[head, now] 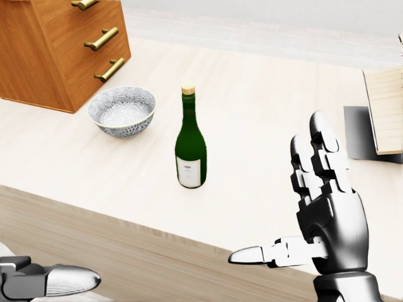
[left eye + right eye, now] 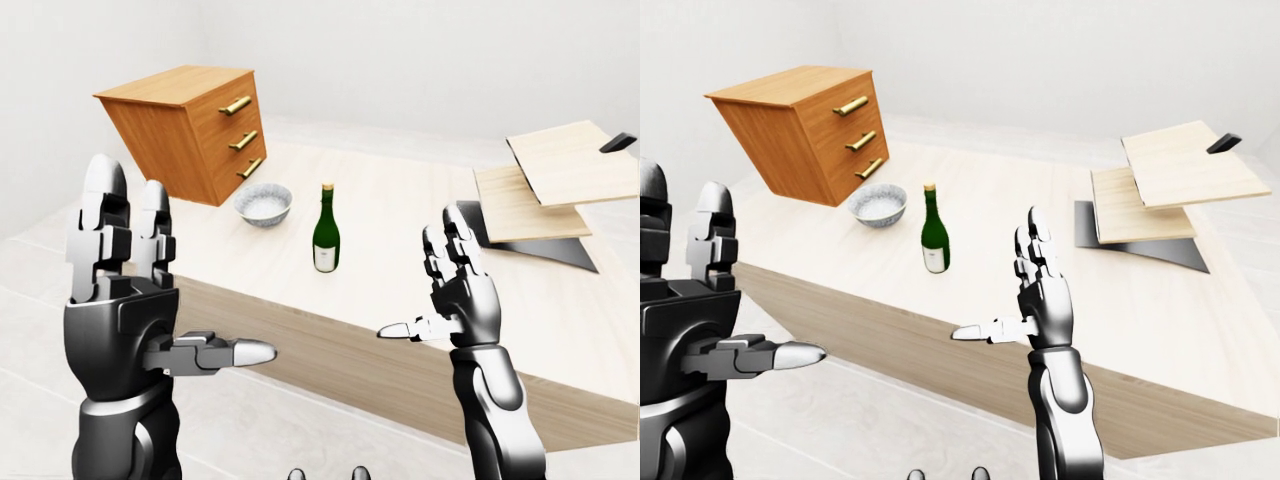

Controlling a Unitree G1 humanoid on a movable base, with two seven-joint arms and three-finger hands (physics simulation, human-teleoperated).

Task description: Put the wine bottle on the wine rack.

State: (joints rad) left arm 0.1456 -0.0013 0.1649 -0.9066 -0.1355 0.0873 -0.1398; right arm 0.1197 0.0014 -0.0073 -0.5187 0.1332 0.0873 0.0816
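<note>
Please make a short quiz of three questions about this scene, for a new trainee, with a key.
1. True or false: the wine bottle lies on its side on the table.
2. What stands nearest the bottle on its left in the head view? A) bowl B) wine rack C) wooden drawer unit
3. Fill in: both the left hand and the right hand are ____, holding nothing.

Key: 1 false, it stands upright; 2 A; 3 open.
</note>
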